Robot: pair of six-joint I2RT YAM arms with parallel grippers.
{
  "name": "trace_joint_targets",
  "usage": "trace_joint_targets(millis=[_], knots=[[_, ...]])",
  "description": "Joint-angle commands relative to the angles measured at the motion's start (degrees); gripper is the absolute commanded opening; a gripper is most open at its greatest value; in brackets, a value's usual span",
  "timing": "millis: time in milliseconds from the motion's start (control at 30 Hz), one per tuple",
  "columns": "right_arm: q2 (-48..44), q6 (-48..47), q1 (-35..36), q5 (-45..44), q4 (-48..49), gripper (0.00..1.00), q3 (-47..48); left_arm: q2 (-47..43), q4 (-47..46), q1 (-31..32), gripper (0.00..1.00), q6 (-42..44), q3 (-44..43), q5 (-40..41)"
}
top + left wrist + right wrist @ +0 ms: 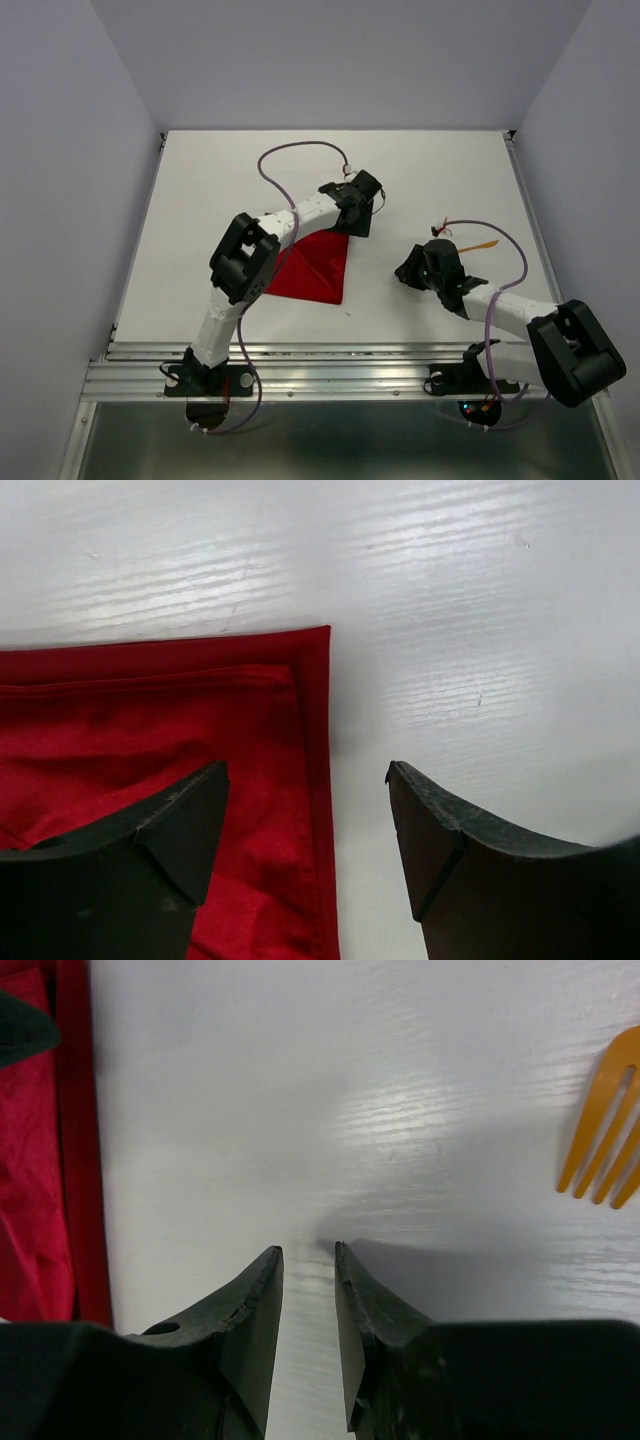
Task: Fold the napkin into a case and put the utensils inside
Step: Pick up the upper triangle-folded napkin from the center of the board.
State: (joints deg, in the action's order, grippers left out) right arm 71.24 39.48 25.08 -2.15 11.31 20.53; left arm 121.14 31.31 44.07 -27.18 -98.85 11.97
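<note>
White table (220,200) fills the top view, and the red napkin (318,265) lies near its middle, flat on the surface. It's folded, with its left part tucked under the left arm (300,215). Up close on the left wrist camera we see two layers, the upper edge sitting just inside the lower one at the corner.

The left gripper (305,775) hangs right over that corner, spread wide. One finger (170,830) is above the cloth, the other is above bare table, and nothing is gripped.

Over to the right arm (500,310), angled in from the near right. The right gripper (307,1252) is low over bare table between napkin and cutlery, its fingers drawn almost together with only a sliver of gap, and nothing is between them.

The orange fork (603,1140) lies on the table off to that gripper's right, tines showing, well apart from the napkin.
</note>
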Motion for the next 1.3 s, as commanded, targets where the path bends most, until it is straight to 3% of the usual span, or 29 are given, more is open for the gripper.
trace_joint_targets(millis=[0,267,467,600,867,1067,1100,1200,1233,1267], knots=[[-3.3,-0.11,-0.21,-0.4,-1.81,0.34,-0.32,3.64,6.12,2.15,0.76,0.81,-6.51,6.65],[-4.18,0.07,-0.21,0.22,-1.91,0.35,-0.23,8.49,8.41,3.65,0.68,0.64,-10.57,10.09],[-4.01,-0.29,-0.21,0.22,-2.0,0.35,0.03,10.6,8.77,3.74,0.57,0.72,-10.49,11.76],[-3.48,-0.2,-0.21,0.4,-2.08,0.35,0.21,11.22,8.24,3.74,0.49,1.25,-9.88,11.85],[-3.3,-0.2,-0.21,0.31,-2.0,0.35,0.47,12.36,5.26,3.39,0.44,2.13,-6.98,8.52],[-3.39,-0.2,-0.21,0.31,-2.08,0.35,0.12,11.4,1.48,1.89,0.25,2.66,-2.93,4.65],[-3.48,-0.2,-0.21,0.31,-2.17,0.35,0.12,10.87,1.13,1.2,0.17,2.74,-2.06,3.69],[-3.83,-0.2,-0.21,0.39,-2.61,0.35,0.29,10.0,-0.02,0.23,0.08,3.45,-1.0,2.45],[-3.83,-0.37,-0.21,0.48,-2.78,0.35,0.47,9.73,-0.37,-0.3,0.0,3.45,-0.82,1.84],[-3.83,-0.55,-0.21,0.57,-3.05,0.35,0.56,9.47,-0.63,-0.57,0.0,3.71,-0.65,1.22]])
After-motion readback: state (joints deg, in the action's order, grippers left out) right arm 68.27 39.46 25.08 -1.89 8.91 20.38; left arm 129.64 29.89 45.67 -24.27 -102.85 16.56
